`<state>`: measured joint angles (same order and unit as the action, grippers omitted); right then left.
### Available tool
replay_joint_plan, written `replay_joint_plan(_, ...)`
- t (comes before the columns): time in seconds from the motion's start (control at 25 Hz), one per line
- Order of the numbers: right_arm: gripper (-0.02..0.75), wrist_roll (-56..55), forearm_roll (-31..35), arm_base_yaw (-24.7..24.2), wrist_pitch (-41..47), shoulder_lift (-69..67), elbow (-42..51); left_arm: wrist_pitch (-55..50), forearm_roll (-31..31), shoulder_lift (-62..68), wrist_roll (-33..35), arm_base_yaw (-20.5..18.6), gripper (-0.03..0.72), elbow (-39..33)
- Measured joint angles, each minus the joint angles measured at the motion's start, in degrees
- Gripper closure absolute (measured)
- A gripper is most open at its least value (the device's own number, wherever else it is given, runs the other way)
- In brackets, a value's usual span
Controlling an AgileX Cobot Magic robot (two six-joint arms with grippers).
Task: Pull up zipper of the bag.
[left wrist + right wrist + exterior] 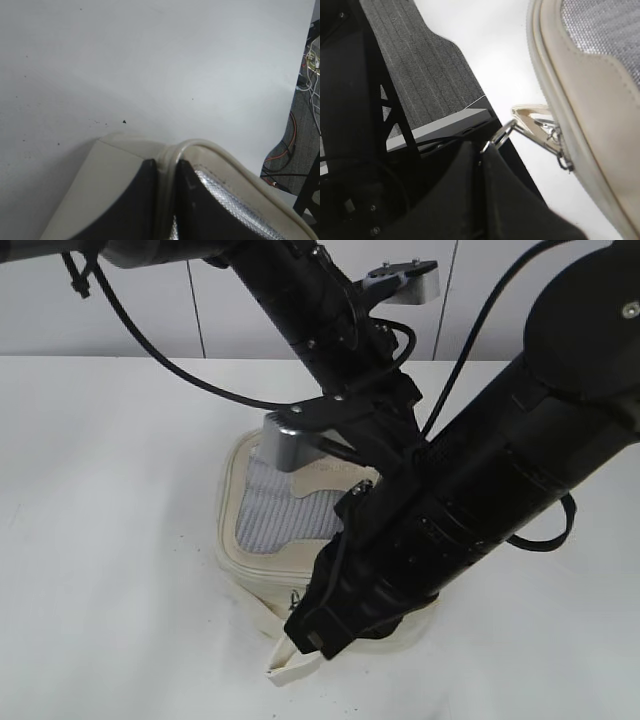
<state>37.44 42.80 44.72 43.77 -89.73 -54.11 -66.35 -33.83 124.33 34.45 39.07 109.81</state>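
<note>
White, matte worktop (110, 540) is occupied centrally by the boxy cream bag (245, 545) with grey mesh lid. Its far rim is pinched by the left end effector (167, 200); a silver zipper (542, 131) pull is clamped by the right end effector (482, 152).

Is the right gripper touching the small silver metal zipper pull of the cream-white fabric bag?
Touching. The right wrist view shows the right gripper with its black fingers closed on the silver zipper pull, which stretches out from the cream-white bag.

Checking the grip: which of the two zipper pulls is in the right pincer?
The stretched-out pull, its ring between the right pincer fingers; the other pull dangles free at the bag rim.
</note>
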Motion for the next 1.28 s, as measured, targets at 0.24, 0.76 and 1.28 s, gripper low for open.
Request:
replay_joint_plan(0.24,0.541,-8.14,-2.21,0.20,0.82,0.68,-0.36,0.04,0.00,0.00,-0.12,0.00,0.615,0.00)
replay_joint_plan(0.76,0.120,-30.94,-28.16,-3.58,2.17,10.86,-0.46,0.54,0.67,-2.46,-0.36,-0.36,0.352,0.06)
replay_joint_plan(1.28,0.150,-32.04,-31.58,-31.40,2.22,11.59,-2.83,3.40,20.32,-12.32,-15.57,-7.54,0.319,0.06)
